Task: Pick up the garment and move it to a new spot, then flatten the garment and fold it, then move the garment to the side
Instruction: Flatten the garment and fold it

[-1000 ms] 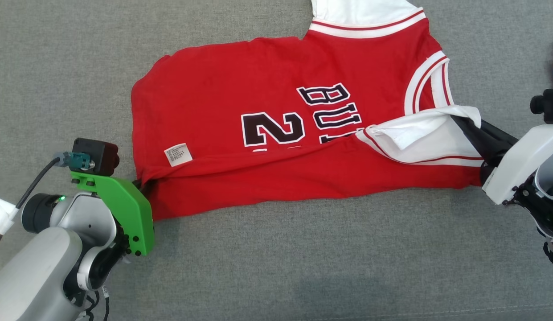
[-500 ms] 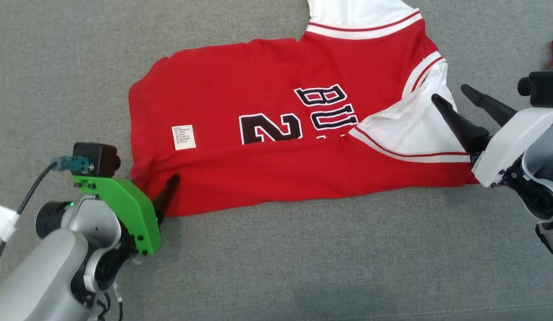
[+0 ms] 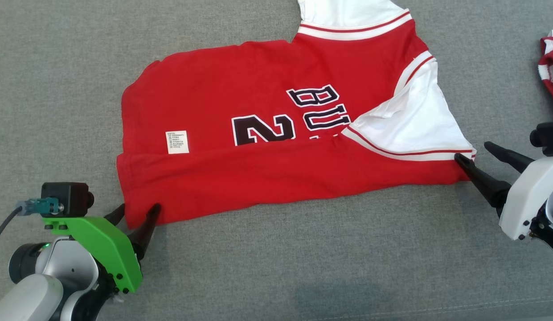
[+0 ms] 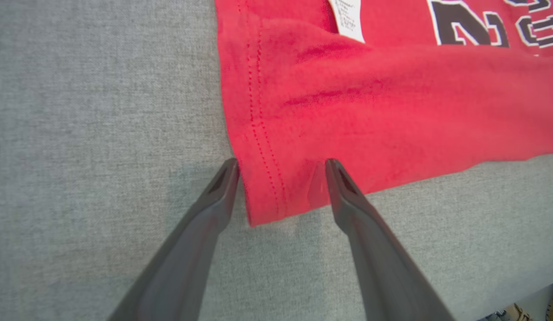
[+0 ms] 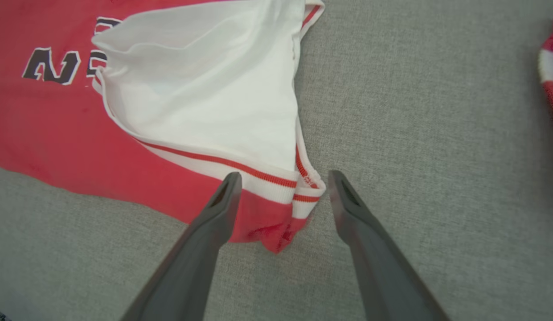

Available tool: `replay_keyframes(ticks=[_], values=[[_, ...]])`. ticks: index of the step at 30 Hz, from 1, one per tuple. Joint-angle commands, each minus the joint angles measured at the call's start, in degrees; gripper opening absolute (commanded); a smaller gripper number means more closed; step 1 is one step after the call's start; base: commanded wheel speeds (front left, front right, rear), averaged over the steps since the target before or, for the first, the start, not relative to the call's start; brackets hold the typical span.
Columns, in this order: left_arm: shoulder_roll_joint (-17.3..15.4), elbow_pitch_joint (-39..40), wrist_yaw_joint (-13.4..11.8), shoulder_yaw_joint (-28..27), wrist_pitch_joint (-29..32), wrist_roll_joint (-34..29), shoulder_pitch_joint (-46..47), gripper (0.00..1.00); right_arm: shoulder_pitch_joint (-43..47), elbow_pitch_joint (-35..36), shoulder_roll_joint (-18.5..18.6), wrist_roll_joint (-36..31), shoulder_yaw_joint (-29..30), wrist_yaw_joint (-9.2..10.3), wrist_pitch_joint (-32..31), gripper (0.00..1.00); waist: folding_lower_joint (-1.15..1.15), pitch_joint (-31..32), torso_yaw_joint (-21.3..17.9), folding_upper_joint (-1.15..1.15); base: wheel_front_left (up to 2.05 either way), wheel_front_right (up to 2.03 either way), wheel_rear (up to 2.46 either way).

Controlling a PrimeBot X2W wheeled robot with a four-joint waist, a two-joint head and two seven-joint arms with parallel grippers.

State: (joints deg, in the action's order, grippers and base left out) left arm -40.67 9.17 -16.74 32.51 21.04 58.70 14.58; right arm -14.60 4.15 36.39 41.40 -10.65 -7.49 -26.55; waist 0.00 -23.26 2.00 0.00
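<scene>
The garment [image 3: 258,80] is a red jersey with white trim, dark lettering and a white label, spread on the grey surface with its near edge folded over onto itself. My left gripper [image 3: 138,208] is open at the garment's near left corner. In the left wrist view the hemmed corner of the garment [image 4: 392,98] lies between the tips of the left gripper [image 4: 281,162], ungripped. My right gripper [image 3: 473,151] is open at the near right corner. There the striped white corner of the garment [image 5: 49,129] lies flat between the fingers of the right gripper [image 5: 285,174].
A second red and white cloth [image 3: 551,62] lies at the right edge, also seen as a cloth [image 5: 551,67] in the right wrist view. The grey fabric surface [image 3: 303,267] stretches wide in front of the garment, with a seam near the bottom edge.
Both grippers were shut on the garment's near corners; both have opened, let go and drawn back towards me. The folded strip and white flap now lie flat.
</scene>
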Motion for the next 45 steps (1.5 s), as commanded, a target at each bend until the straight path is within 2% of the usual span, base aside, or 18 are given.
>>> replay_keyframes(ticks=[1, 5, 13, 14, 15, 16, 18, 22, 26, 32, 34, 39, 40, 41, 42, 45], values=[[-0.7, 0.4, -0.3, -0.1, 0.2, 0.2, 0.0, 1.00, 0.5, 0.4, -0.1, -0.7, 0.2, 0.01, -0.6, 1.00, 0.00, -0.5, -0.3, 0.00, 0.00, 0.00, 0.00], [-1.0, 0.6, -1.1, 0.2, 2.5, 0.7, 1.2, 1.00, 0.1, 0.6, -2.1, -3.0, 0.3, 0.01, -3.0, 1.00, 0.00, -1.6, -0.6, 0.00, 0.00, 0.00, 0.00], [-0.1, -4.3, -0.1, 2.1, 4.7, 0.3, 3.1, 1.00, -4.1, -3.7, -5.1, -5.2, -2.9, 0.01, -6.6, 1.00, 0.00, -2.8, -0.3, 0.00, 0.00, 0.00, 0.00], [0.3, -5.0, 0.3, 2.3, 4.9, 0.4, 3.4, 0.35, -4.3, -4.2, -5.4, -4.6, -3.7, 0.00, -7.0, 1.00, 0.00, -2.7, -0.2, 0.00, 0.00, 0.00, 0.00], [0.7, -5.3, 1.4, 2.6, 5.4, 1.2, 3.5, 0.00, -4.7, -4.6, -5.8, -3.8, -4.2, 0.00, -7.2, 0.40, 0.00, -2.6, -0.1, 0.00, 0.00, 0.00, 0.00], [0.5, -5.4, 2.9, 3.8, 6.8, 1.7, 3.4, 0.00, -4.6, -4.9, -6.1, -2.6, -4.8, 0.00, -7.8, 0.00, 0.00, -2.4, 0.0, 0.00, 0.00, 0.00, 0.00], [0.2, -5.1, 4.7, 3.8, 7.5, 3.1, 2.8, 0.00, -3.8, -4.9, -5.5, 0.0, -5.6, -0.01, -9.1, 0.00, 0.00, -1.6, 0.0, 0.00, 0.00, 0.00, 0.00], [-3.5, -3.4, 6.5, 1.7, 9.1, 5.9, 1.6, 0.00, -1.6, -3.0, -3.3, 4.9, -3.1, 0.02, -11.2, 0.00, 0.00, 0.5, 0.2, 0.00, 0.00, 0.00, 0.00], [-6.6, -1.1, 6.8, -0.2, 10.1, 8.1, 0.3, 0.00, 0.7, -0.4, -1.2, 7.6, 0.2, 0.05, -13.4, 0.00, 0.00, 2.0, 0.0, 0.00, 0.00, 0.00, 0.00], [-11.3, 6.0, 6.4, -0.5, 11.1, 10.2, -5.8, 0.00, 10.6, 4.8, 2.1, 12.0, 6.8, 0.07, -21.1, 0.00, 0.00, 3.3, -0.6, 0.00, 0.00, 0.00, 0.00], [-11.6, 8.0, 5.8, -0.5, 9.9, 10.7, -8.4, 0.00, 13.7, 6.3, 1.5, 12.6, 8.6, 0.06, -22.7, 0.00, 0.00, 2.7, -1.1, 0.00, 0.00, 0.00, 0.00], [-9.6, 8.0, 4.6, 0.1, 6.6, 10.2, -12.2, 0.00, 16.8, 7.6, -0.9, 9.7, 9.9, 0.06, -23.2, 0.00, 0.00, 1.1, -1.4, 0.00, 0.00, 0.00, 0.00], [-9.2, 7.7, 4.3, 0.1, 6.0, 9.8, -12.4, 0.00, 16.6, 7.7, -1.4, 8.9, 10.0, 0.06, -22.7, 0.15, 0.00, 0.9, -1.4, 0.00, 0.00, 0.00, 0.00], [-8.7, 7.4, 4.0, 0.3, 5.6, 9.6, -12.7, 0.38, 16.4, 7.9, -1.9, 8.3, 9.9, 0.06, -22.4, 0.48, 0.00, 0.8, -1.4, 0.00, 0.00, 0.00, 0.00], [-8.4, 7.0, 3.8, 0.4, 5.2, 9.2, -12.8, 1.00, 16.1, 8.2, -2.1, 7.6, 9.9, 0.05, -22.0, 1.00, 0.00, 0.7, -1.4, 0.00, 0.00, 0.00, 0.00], [-8.1, 6.6, 3.5, 0.2, 4.1, 8.9, -13.3, 1.00, 14.8, 9.2, -2.3, 5.3, 10.2, 0.01, -19.5, 1.00, 0.00, 0.6, -1.3, 0.00, 0.00, 0.00, 0.00]])
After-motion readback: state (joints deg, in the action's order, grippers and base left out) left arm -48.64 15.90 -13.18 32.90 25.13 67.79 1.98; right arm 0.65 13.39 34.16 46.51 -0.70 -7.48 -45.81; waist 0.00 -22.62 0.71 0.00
